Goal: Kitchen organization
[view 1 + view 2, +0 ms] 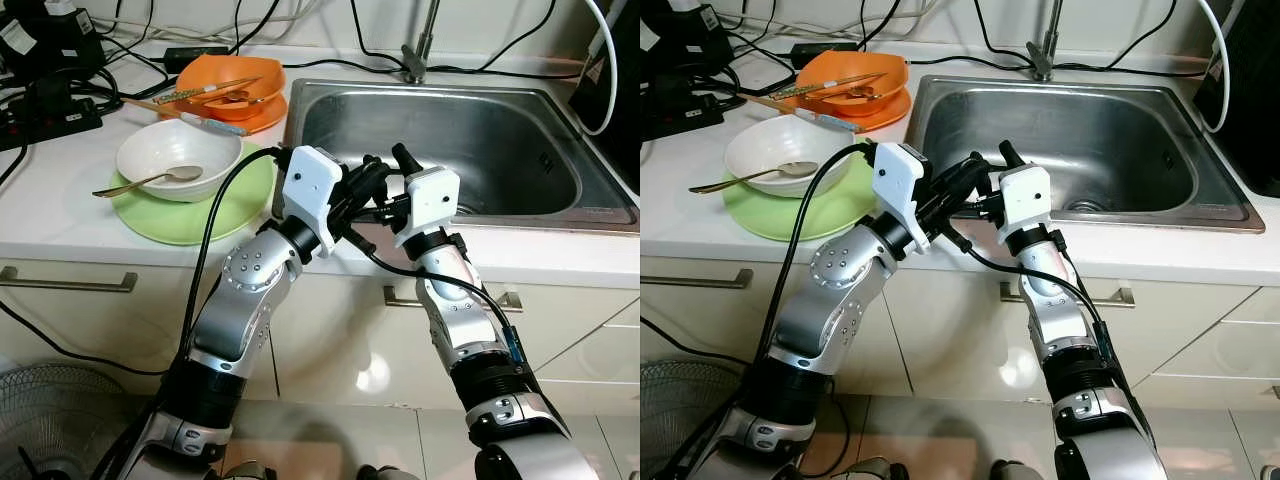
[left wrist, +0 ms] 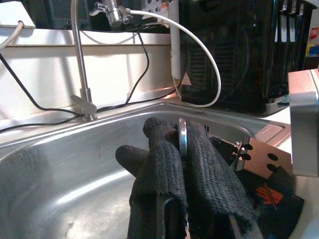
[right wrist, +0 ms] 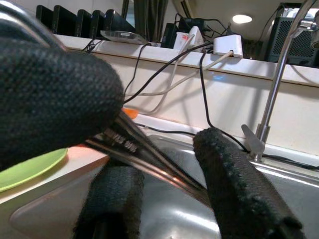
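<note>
Sink (image 1: 520, 150), left end effector (image 1: 372, 180) pinching utensil (image 2: 182, 137).

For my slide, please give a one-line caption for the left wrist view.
Left gripper pinching a thin metal utensil edge-on above the steel sink, faucet behind.

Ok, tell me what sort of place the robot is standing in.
A home kitchen, most likely. A stainless sink with a tap is set into a white counter over drawers, and used dishes sit beside it: a white bowl with a spoon.
</note>
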Robot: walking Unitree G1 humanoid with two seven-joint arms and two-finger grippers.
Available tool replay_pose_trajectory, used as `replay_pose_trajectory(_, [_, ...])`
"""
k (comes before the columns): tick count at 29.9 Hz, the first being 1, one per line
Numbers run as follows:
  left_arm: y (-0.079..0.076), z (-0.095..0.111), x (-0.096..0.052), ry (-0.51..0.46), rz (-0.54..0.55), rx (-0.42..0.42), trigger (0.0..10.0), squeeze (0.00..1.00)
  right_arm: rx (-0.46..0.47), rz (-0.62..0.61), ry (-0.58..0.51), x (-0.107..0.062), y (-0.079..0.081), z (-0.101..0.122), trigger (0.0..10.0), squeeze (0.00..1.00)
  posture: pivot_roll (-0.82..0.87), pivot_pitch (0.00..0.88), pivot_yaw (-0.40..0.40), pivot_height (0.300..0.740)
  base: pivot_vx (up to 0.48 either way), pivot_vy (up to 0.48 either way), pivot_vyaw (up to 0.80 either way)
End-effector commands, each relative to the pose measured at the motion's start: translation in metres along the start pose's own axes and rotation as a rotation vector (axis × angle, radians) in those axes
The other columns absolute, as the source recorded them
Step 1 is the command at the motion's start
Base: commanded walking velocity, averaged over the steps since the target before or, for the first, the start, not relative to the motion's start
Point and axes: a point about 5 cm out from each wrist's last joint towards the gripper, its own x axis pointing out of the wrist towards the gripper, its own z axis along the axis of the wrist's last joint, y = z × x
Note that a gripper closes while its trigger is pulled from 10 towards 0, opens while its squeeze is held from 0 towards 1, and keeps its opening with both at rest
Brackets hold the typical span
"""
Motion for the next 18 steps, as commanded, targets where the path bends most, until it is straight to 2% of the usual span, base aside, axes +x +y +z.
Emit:
replay_pose_trajectory(1, [-0.0005, 0.0130, 0.0040, -0.047, -0.005, 0.014, 10.0, 0.00, -0.015, 0.018, -0.010, 0.0015, 0.0026, 0.0010, 0.0, 0.00, 0.07, 0.066, 0.007, 0.740, 0.000, 0.000, 0.00])
replay_pose_trajectory(12, [0.0026, 0.0157, 0.0037, -0.065, 0.017, 0.028, 10.0, 0.00, -0.020, 0.008, -0.010, 0.0016, -0.0002, 0.0010, 0.0, 0.00, 0.07, 0.064, 0.006, 0.740, 0.000, 0.000, 0.00])
replay_pose_trajectory(13, [0.0039, 0.0156, 0.0035, -0.067, 0.025, 0.029, 10.0, 0.91, -0.020, 0.006, -0.010, 0.0015, -0.0008, 0.0009, 0.0, 0.00, 0.07, 0.065, 0.007, 0.740, 0.000, 0.000, 0.00])
replay_pose_trajectory(14, [0.0055, 0.0158, 0.0030, -0.071, 0.039, 0.040, 10.0, 1.00, -0.022, 0.002, -0.009, 0.0015, -0.0022, 0.0006, 0.0, 0.00, 0.07, 0.063, 0.005, 0.740, 0.000, 0.000, 0.00])
replay_pose_trajectory(18, [0.0064, 0.0163, 0.0028, -0.079, 0.053, 0.038, 10.0, 1.00, -0.023, -0.006, -0.010, 0.0019, -0.0042, 0.0009, 0.0, 0.00, 0.07, 0.064, 0.004, 0.740, 0.000, 0.000, 0.00])
